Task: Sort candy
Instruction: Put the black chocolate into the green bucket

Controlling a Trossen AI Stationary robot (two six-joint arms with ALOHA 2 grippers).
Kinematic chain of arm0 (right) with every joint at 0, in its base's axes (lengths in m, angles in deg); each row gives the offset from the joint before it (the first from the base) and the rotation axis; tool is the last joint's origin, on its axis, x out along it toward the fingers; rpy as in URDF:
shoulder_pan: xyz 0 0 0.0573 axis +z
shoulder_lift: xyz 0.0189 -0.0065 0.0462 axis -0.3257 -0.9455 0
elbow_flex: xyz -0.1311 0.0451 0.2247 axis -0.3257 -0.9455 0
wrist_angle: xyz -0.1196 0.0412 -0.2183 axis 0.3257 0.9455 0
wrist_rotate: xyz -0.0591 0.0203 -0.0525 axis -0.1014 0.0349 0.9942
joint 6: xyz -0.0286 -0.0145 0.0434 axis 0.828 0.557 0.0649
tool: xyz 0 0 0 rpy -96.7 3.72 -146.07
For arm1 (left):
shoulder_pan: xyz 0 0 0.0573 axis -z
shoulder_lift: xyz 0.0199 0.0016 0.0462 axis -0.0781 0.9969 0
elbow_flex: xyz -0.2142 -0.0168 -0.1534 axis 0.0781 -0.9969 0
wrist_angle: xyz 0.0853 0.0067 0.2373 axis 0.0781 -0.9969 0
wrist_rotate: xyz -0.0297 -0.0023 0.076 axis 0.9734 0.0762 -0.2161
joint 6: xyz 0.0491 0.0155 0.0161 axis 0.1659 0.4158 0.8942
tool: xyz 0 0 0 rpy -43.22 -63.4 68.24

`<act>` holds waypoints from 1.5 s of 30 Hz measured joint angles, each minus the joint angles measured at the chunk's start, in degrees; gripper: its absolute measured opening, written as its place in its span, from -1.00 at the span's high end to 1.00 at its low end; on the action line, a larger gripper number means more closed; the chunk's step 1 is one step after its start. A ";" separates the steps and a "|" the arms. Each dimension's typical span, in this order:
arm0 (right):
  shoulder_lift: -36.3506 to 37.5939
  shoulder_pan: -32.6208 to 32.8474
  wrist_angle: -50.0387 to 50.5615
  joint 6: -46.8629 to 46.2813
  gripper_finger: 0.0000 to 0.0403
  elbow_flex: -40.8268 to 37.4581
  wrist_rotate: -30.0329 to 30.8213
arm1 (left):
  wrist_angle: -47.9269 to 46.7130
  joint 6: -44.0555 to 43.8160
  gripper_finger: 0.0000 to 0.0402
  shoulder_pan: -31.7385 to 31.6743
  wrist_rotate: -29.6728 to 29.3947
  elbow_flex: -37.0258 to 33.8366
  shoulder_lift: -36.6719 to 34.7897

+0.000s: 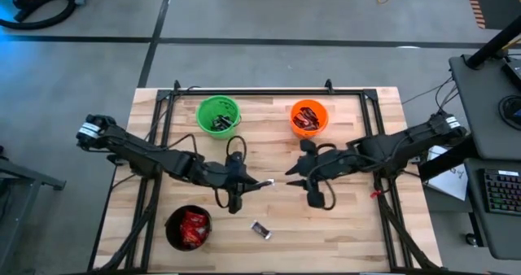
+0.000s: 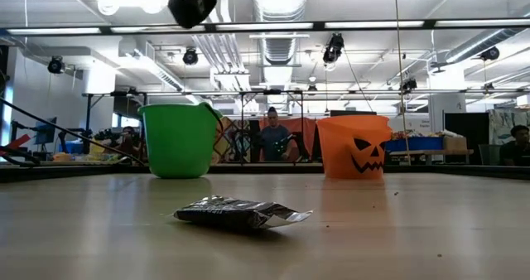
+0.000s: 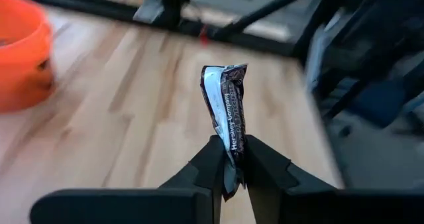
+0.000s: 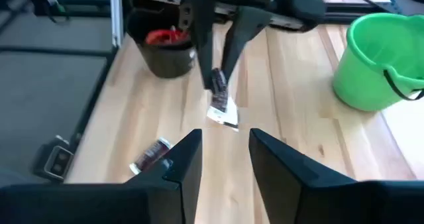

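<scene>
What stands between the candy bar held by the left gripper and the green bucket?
Nothing on the table does. The left gripper is shut on a black-silver candy bar above the table's middle. Only the gripper's own wrist and cable loop show over the wood between it and the green bucket. The right gripper, open and empty, faces it from the other side.

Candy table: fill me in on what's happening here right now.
The left gripper is shut on a small black-silver bar, held up above the middle of the table. The right gripper is open and empty, facing it from close by. Another bar lies loose on the wood near the black bucket of red packets. The green bucket and orange bucket at the far edge already hold candy.
</scene>
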 joint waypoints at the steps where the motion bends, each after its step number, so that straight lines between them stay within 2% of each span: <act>1: -0.90 -0.14 0.01 0.35 0.37 0.17 0.05 | -1.72 0.82 0.82 -0.09 -0.94 0.00 0.00; 6: -4.80 -1.29 0.02 0.31 0.13 1.63 0.03 | -9.40 1.58 0.82 -1.79 -2.01 -0.02 -0.02; 11: -7.66 -1.38 -0.04 3.24 -0.10 3.46 0.21 | -5.65 1.31 0.82 -1.79 1.72 0.03 -0.21; 13: -8.23 -1.35 0.07 3.83 -0.16 3.75 1.60 | -8.66 1.64 0.82 -1.88 1.65 0.87 -0.22; 16: -8.66 -1.40 0.10 4.96 -0.21 3.96 4.27 | -14.77 3.38 0.82 -2.56 -1.21 2.99 -0.17; 20: -8.80 -1.61 0.26 5.84 -0.20 3.96 4.58 | -17.17 5.17 0.82 -4.05 -3.04 4.44 -0.13; 23: -8.80 -1.61 0.22 5.81 -0.18 3.96 4.53 | -20.65 4.60 0.82 -4.83 -10.20 5.55 -0.13; 25: -8.80 -1.61 0.26 5.60 -0.17 3.96 4.52 | -18.62 5.99 0.82 -5.03 -8.75 6.16 -0.13; 30: -8.80 -1.61 0.26 3.71 -0.16 3.96 5.00 | -14.55 6.23 0.82 -4.79 2.84 8.88 -0.26; 36: -8.37 -1.60 -0.03 2.25 -0.16 4.02 5.97 | -15.40 1.82 0.82 -4.92 4.44 10.05 -0.26; 42: -8.35 -1.59 -1.31 4.62 -0.14 4.05 5.43 | -8.29 0.97 0.82 -4.68 6.38 10.16 0.00; 45: -8.34 -1.59 -3.19 4.91 -0.10 4.05 4.14 | -7.86 -0.19 0.82 -4.70 6.32 10.21 -0.02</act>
